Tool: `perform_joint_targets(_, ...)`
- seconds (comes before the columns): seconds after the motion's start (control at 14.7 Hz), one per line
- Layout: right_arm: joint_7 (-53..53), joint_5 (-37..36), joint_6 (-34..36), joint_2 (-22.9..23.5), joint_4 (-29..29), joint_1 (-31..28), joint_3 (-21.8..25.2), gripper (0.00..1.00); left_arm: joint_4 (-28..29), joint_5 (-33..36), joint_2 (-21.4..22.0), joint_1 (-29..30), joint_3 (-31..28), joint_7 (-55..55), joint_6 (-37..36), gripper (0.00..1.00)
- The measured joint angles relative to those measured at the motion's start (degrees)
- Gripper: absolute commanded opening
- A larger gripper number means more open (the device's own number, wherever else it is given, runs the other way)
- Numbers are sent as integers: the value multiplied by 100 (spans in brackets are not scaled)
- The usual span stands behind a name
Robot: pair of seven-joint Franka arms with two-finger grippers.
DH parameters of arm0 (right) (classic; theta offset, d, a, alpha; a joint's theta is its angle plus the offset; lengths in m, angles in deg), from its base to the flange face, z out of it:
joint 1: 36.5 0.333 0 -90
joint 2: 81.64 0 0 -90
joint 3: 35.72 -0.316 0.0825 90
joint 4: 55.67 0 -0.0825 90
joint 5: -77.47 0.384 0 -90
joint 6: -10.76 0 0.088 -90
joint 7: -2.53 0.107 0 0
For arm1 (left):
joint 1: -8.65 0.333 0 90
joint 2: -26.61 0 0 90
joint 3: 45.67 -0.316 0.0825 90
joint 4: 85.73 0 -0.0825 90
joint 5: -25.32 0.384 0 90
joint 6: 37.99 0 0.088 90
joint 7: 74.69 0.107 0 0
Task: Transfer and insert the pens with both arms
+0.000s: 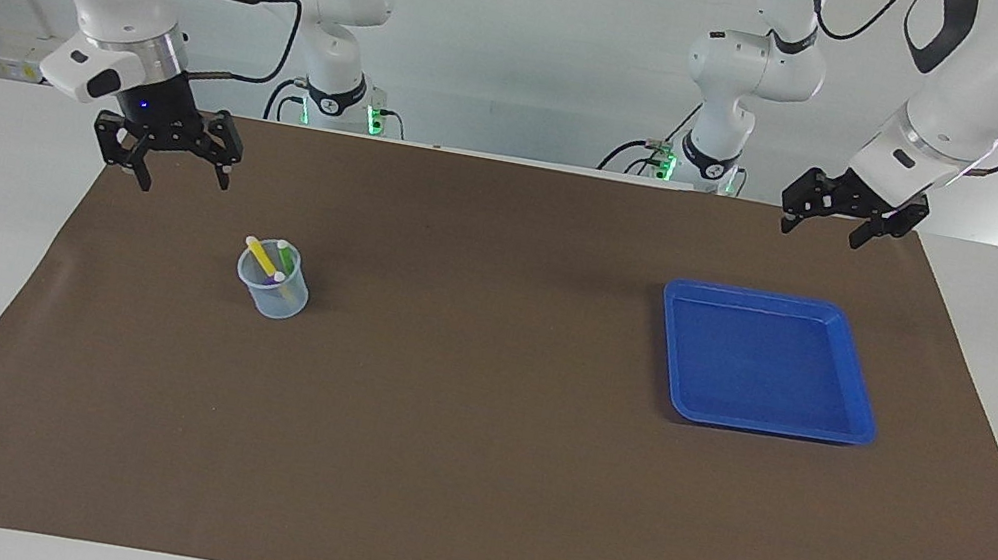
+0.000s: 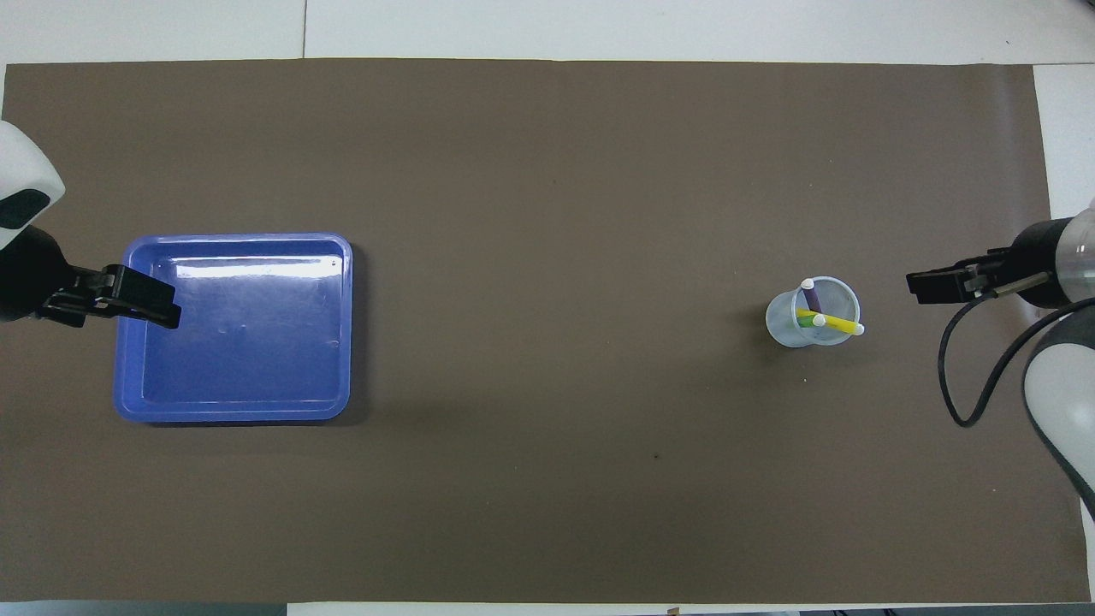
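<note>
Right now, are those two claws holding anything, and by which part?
Nothing. The right gripper and left gripper hang open; all three pens stand in the cup.

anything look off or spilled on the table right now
Nothing stands out. The cup stands upright with the yellow pen, green pen and purple pen leaning inside it. The blue tray lies flat with nothing in it, and nothing lies loose on the brown mat.
</note>
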Motion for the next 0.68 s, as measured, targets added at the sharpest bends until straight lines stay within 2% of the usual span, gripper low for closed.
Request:
perform_joint_targets(0.14,405,-114,512,92,-441,9,-25,100,-100,63,-50,6,-26,82,-63,100)
perform_joint_targets(0.41,856,-163,1305,396,-1272,13,-92,100,-886,179,-293,-1,-16,293,-759,100)
perform_joint_targets(0.54,1009,-164,1590,535,-1547,13,-99,100,-757,184,-261,-4,-15,449,-699,100)
perform_joint_targets(0.68,1146,-165,1746,590,-1630,14,-111,100,-354,183,-225,-4,-28,375,-326,100)
